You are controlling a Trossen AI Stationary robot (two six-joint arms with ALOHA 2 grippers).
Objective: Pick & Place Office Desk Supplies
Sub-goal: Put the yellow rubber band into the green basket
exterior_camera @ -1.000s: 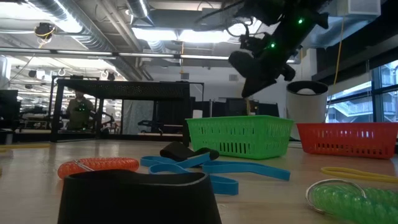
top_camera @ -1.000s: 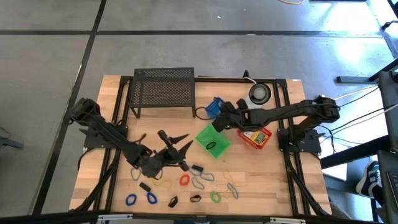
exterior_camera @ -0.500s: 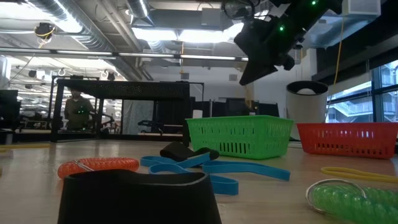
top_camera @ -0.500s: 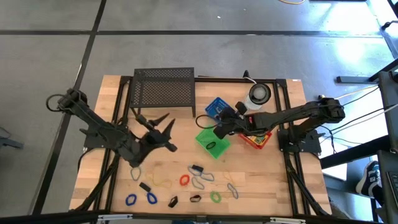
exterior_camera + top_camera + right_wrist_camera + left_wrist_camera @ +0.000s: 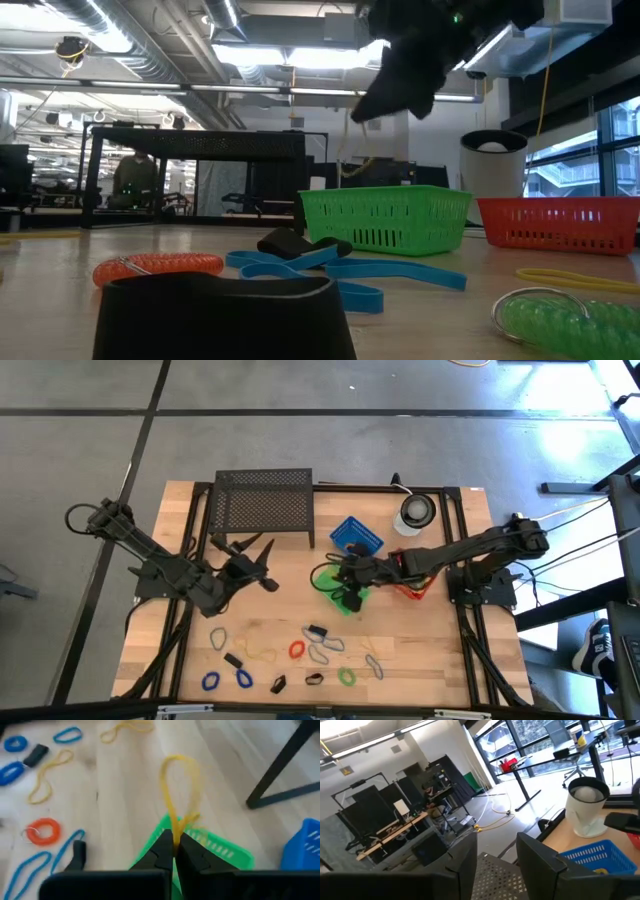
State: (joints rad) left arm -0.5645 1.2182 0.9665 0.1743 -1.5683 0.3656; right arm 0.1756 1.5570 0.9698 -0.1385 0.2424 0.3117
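Note:
My right gripper hovers over the green basket, shut on a thin yellow band. In the low view the gripper is high above the basket. My left gripper is raised near the black rack, pointing level; its fingers are open with nothing between them. Across the near part of the table lie blue loops, a red coil, a green coil, tan bands and black clips. My right gripper pinches one end of the yellow band's loop between its two fingertips. The fingers slant down, coming from the table's right side. The rest of the loop reaches out past the fingertips, clear of the table, above the green basket.
A black mesh rack stands at the far side. A blue basket sits far of the green one, a red basket to its right, and a round white and grey object at the far right.
My left gripper has risen from well above the loose items and gone toward the far edge, levelling out, still open. My right gripper has moved from over the blue basket toward the near left, over the green basket, and has tipped up to a slant, staying shut.

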